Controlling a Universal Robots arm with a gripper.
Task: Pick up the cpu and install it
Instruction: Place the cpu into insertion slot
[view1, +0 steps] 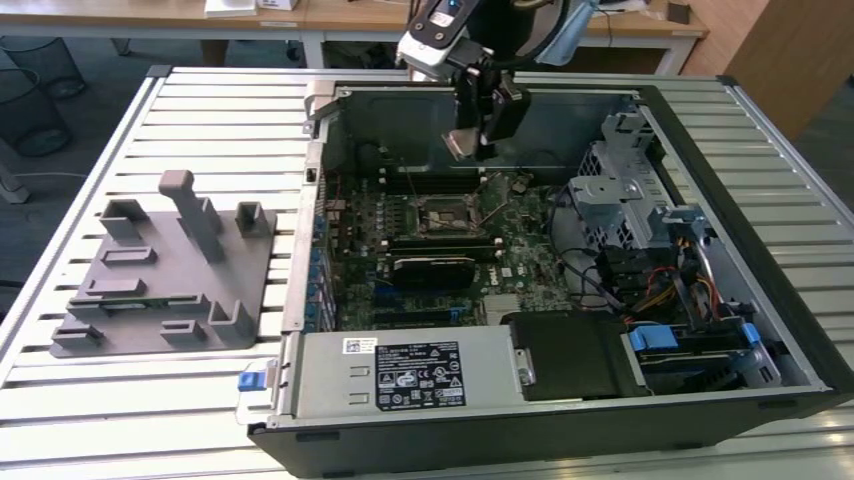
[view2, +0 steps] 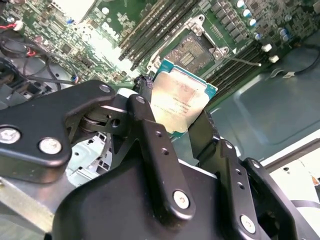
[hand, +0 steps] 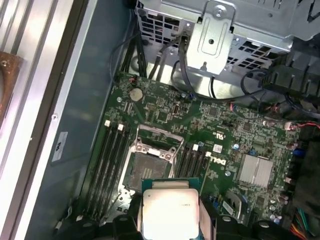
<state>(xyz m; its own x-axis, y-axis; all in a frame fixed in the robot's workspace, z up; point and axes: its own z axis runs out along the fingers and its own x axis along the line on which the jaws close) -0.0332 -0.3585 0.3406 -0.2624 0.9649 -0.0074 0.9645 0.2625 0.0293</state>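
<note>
A slatted metal table (view1: 200, 100) carries an open computer case (view1: 534, 440) lying on its side, and on the exterior view's left a grey plastic tray (view1: 147, 300) with upright posts stands apart from it. Inside the case the green motherboard (view1: 521, 240) covers the floor. A silver power supply (view1: 334, 385) sits at the near end, and a metal drive cage (view1: 614, 190) stands on the exterior view's right. The power supply bears a black and white printed label (view1: 416, 375), its text too small to make out. A black block with a ribbed top (view1: 434, 270) rests on the board just nearer the camera than the square socket (view1: 447, 215). In the first wrist view a small white sticker (hand: 59, 146) is stuck on the case wall, white lettering (hand: 215, 160) is printed on the board beside the socket (hand: 150, 167), and a ribbed silver heat sink (hand: 255, 170) and a coin cell (hand: 135, 93) are mounted on the board. The gripper (view1: 478, 140) hangs inside the case above the far part of the board, its two black fingers (view2: 145, 120) pressed against opposite edges of the cpu (view2: 180, 100), closed only as far as the chip's width. The cpu (hand: 170, 212) is held in the air, clear of the board, close to the socket (view2: 192, 50) but not seated in it. Its pale metal top carries faint print that cannot be read.
</note>
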